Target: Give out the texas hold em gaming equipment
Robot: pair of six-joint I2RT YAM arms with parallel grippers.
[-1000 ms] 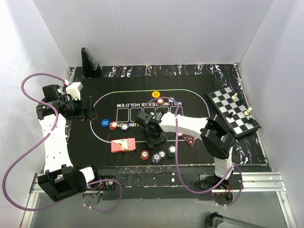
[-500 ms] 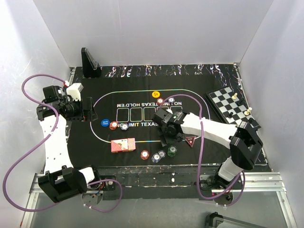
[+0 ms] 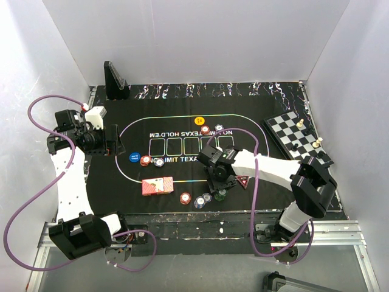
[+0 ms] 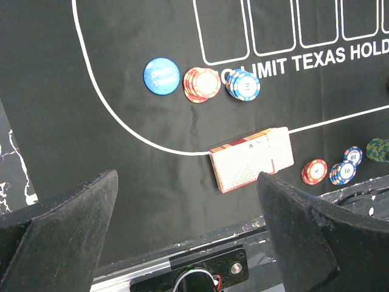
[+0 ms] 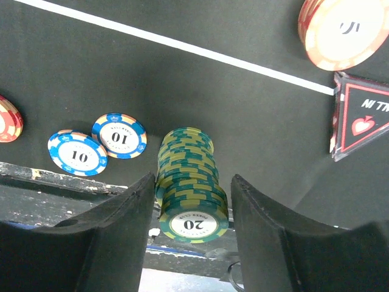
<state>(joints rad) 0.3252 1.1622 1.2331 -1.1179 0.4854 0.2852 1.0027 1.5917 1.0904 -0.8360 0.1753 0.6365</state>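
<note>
The texas hold em gaming equipment (image 3: 157, 185) lies spread over the black felt mat printed with white lines (image 3: 115, 188). A tall stack of green-and-yellow poker chips marked "20" (image 5: 191, 204) stands at the mat's near edge. The right gripper (image 5: 193, 177) is lowered around this stack, with one black finger (image 5: 109, 237) close on either side. Its jaws are apart, but the pictures do not show whether they press the stack or merely flank it. Just left of the stack lie two flat blue-and-white chips marked "10" (image 5: 119, 135), with a red chip (image 5: 7, 118) further left. To its right sits the black triangular marker with a red border (image 5: 361, 121), with a red-and-white chip pile (image 5: 340, 30) beyond it. The deck of red-backed playing cards (image 4: 252, 159) lies mostly outside the mat's near-left curve. Beyond the deck, a row runs left to right: a flat blue disc (image 4: 161, 76), a red chip pile (image 4: 202, 84) and a blue-and-white chip pile (image 4: 243, 84). The left gripper (image 4: 187, 182) hovers above the mat's left side, well apart from the chips. Its jaws are spread wide with nothing between them. A black-and-white chessboard (image 3: 298, 143) rests at the mat's right edge.
</note>
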